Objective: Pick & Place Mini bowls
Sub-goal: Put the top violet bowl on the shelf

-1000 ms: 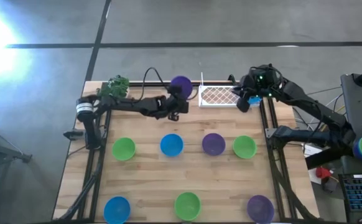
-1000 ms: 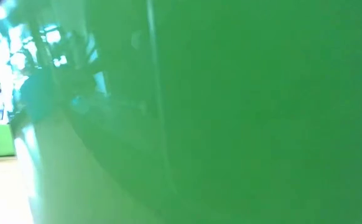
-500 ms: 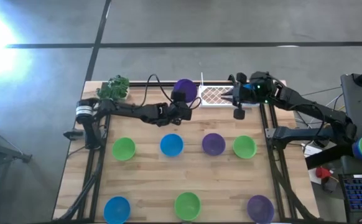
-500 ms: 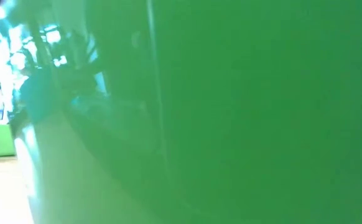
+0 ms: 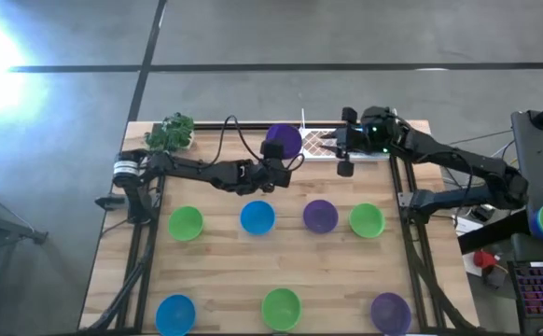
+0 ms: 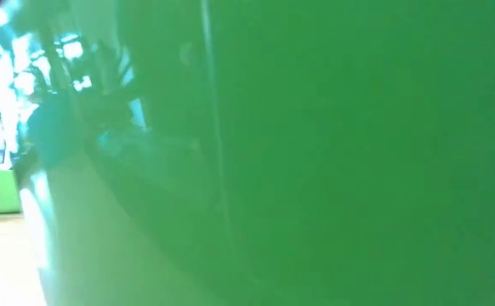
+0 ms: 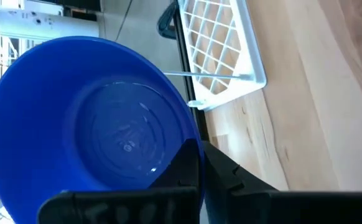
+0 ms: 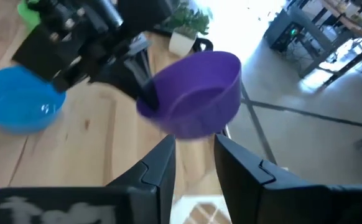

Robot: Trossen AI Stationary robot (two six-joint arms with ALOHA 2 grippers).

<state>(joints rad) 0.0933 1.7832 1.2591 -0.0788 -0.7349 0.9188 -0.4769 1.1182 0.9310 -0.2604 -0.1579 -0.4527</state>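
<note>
Holding a purple mini bowl (image 5: 283,141) by its rim in the clenched left gripper (image 5: 273,163), lifted above the counter (image 5: 225,261) beside the white rack (image 5: 323,143). Facing it from just beside, right gripper (image 5: 345,142) with fingers spread, apart from the bowl, grasping nothing.

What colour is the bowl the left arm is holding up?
Purple bowl, clearest in the right wrist view.

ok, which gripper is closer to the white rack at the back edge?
Right. The right gripper hangs open over the white rack. The left gripper, shut on a purple bowl, sits just beside the rack's end, toward the table's middle.
</note>
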